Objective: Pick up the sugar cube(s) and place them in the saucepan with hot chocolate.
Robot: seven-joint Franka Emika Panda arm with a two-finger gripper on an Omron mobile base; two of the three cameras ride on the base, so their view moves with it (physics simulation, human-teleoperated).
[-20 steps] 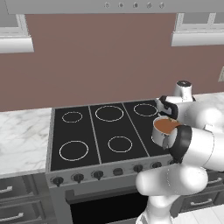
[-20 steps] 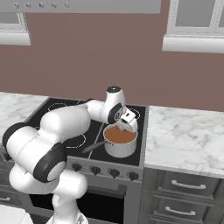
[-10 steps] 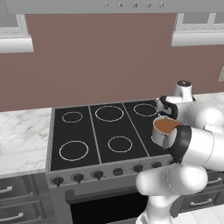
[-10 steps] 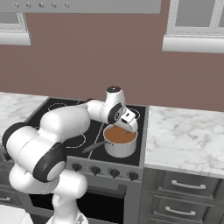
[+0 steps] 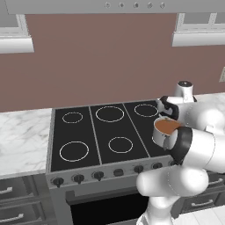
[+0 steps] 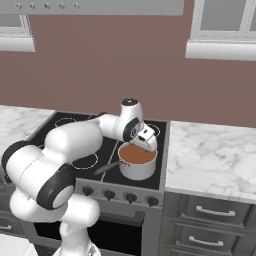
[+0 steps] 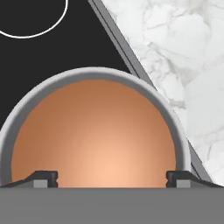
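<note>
The hand [image 7: 111, 177] is held right above the saucepan [image 6: 137, 161] — fingers spread wide, nothing pinched. The pan is sat on the stove's [image 5: 101, 132] front-right burner beside the marble desk [image 6: 215, 150], handle pointed left in the right base view.

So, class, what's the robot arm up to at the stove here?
The white arm has its claw poised directly over the saucepan of hot chocolate, which sits on the front right burner of the stove. The hand view shows the two fingertips spread wide apart with nothing between them, just brown liquid below. No sugar cube can be seen on the surface. The marble counter lies just right of the pot.
</note>
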